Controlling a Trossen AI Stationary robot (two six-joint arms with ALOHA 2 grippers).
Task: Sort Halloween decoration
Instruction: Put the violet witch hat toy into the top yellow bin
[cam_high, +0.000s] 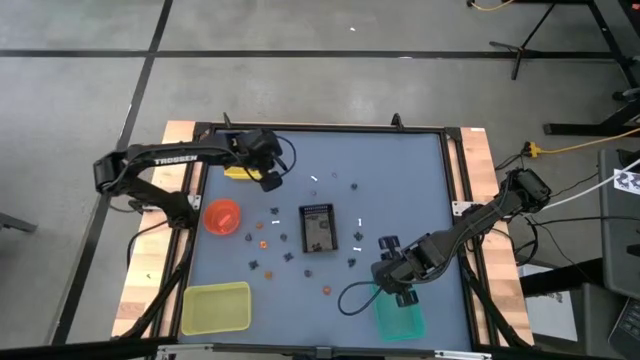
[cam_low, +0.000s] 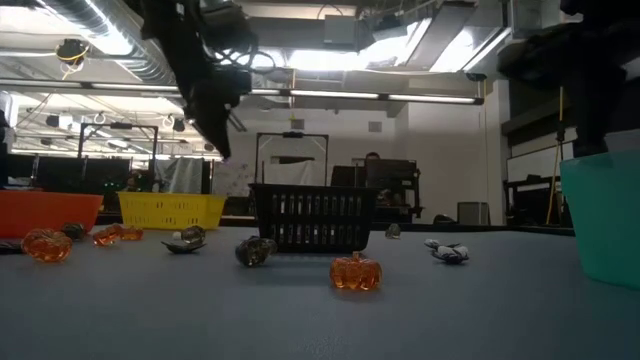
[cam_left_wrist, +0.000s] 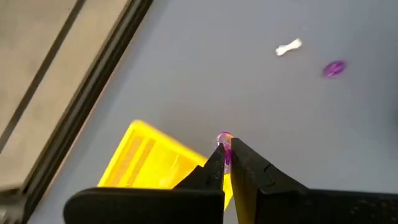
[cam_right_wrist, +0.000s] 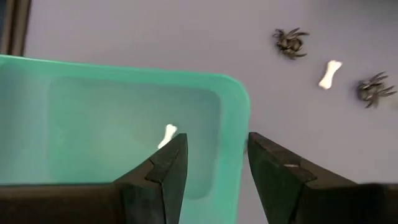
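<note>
Left gripper pinches purple trinket; arm reads TROSSEN

Tiny trinkets lie scattered over the grey bench around a small black basket. Seen from table height, clear orange pumpkins sit upright on the bench, with dark spider-like pieces lying among them. Two black spiders and a white bone lie just beside the teal bin, and another white bone lies inside it. One purple piece is pinched in the left tool above the yellow bin; another purple piece and a white bone lie beyond.
</note>
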